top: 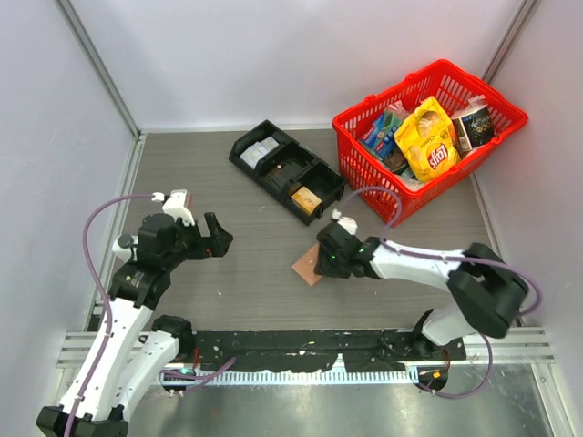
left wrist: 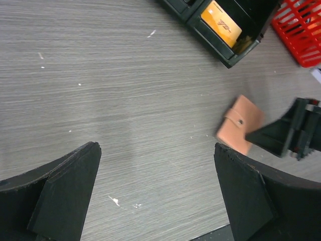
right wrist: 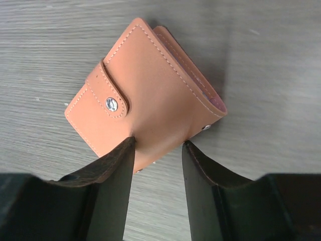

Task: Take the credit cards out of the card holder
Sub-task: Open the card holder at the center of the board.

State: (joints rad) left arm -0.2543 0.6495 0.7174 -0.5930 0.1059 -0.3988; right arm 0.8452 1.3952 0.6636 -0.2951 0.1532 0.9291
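Observation:
The card holder (top: 307, 266) is a salmon-pink wallet lying closed on the grey table, its tab snapped down with a silver stud. It fills the right wrist view (right wrist: 145, 95) and shows small in the left wrist view (left wrist: 239, 123). My right gripper (top: 322, 261) (right wrist: 158, 142) pinches the wallet's near corner, and the leather bulges between the two fingertips. No cards show outside the wallet. My left gripper (top: 217, 238) (left wrist: 155, 148) is open and empty above bare table, well to the left of the wallet.
A black compartment tray (top: 273, 168) lies behind the wallet with an orange card (top: 307, 198) (left wrist: 220, 22) in one cell. A red basket (top: 344, 123) of snack packs stands at the back right. White walls close in the left, back and right sides.

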